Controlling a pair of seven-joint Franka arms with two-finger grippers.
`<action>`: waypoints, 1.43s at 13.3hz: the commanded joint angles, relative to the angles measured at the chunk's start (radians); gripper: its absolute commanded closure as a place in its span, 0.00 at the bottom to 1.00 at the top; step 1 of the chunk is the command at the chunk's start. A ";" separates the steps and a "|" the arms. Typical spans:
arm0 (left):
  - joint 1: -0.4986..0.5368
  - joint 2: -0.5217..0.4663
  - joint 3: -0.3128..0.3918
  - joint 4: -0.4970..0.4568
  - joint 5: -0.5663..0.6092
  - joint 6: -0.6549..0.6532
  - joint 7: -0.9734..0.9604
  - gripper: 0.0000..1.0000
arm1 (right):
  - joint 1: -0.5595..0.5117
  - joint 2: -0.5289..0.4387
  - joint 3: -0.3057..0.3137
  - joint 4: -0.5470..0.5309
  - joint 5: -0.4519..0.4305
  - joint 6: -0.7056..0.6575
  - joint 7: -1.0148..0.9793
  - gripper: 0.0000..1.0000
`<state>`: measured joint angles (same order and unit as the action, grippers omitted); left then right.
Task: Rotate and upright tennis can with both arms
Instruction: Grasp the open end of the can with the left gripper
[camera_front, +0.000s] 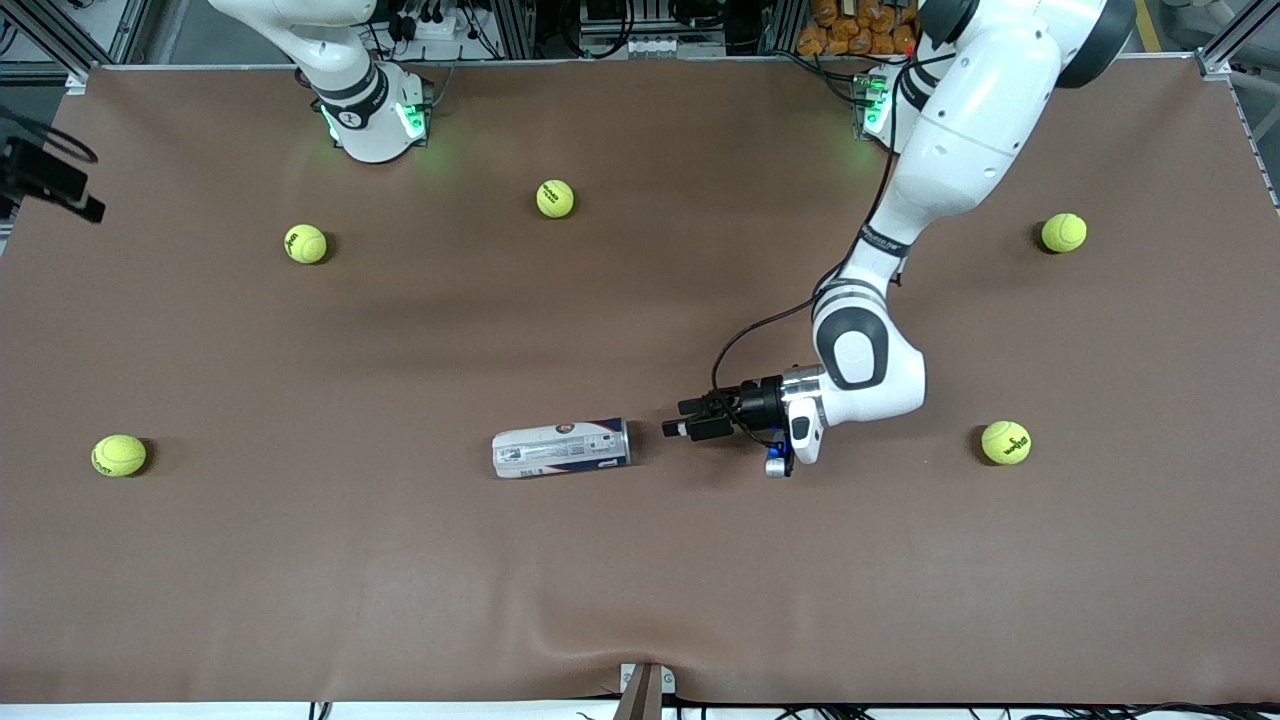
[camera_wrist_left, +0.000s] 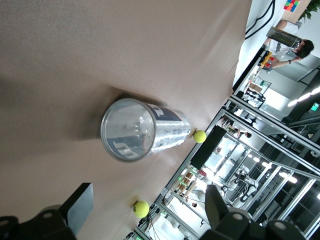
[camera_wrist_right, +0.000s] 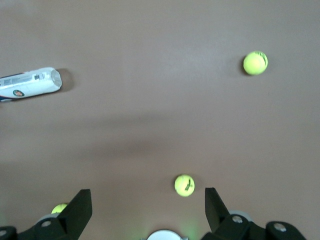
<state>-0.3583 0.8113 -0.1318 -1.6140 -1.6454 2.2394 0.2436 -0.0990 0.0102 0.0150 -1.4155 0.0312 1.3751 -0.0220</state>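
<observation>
A: We have the tennis can (camera_front: 562, 447) lying on its side on the brown table (camera_front: 640, 600), about mid-table and in the half nearer the front camera. Its clear end faces the left arm's end of the table.

B: And our left gripper (camera_front: 679, 418) sits low, just beside that clear end, not touching. In the left wrist view the can's mouth (camera_wrist_left: 129, 130) shows between the 2 spread fingers (camera_wrist_left: 80, 207), and they hold nothing.

A: The right gripper (camera_wrist_right: 145, 212) is at the far left edge of the front view. Its own wrist view shows both fingers spread wide with nothing between them, high over the table near the right arm's base. We judge that arm to be moving.

B: What could go wrong from here?

A: The can is a bare cylinder on a flat surface. If we nudge the rim with 1 finger before closing, we expect it to roll or slide toward the right arm's end of the table.

B: A grip at only 1 end may also let it swing or slip while tipping up. The 5 tennis balls (camera_front: 1005, 442) lie well apart from the can.
</observation>
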 joint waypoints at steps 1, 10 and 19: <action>-0.036 0.064 0.003 0.092 -0.039 0.008 0.043 0.01 | -0.013 0.014 0.011 -0.005 0.001 0.025 -0.016 0.00; -0.080 0.164 0.004 0.230 -0.040 0.052 0.071 0.10 | -0.016 0.083 0.013 0.012 -0.031 0.039 -0.018 0.00; -0.139 0.222 0.006 0.336 -0.042 0.132 0.051 0.21 | 0.032 -0.033 0.016 -0.104 0.054 0.042 -0.006 0.00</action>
<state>-0.4710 0.9944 -0.1316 -1.3470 -1.6595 2.3370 0.2946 -0.0625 0.0505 0.0329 -1.4343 0.0319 1.3902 -0.0314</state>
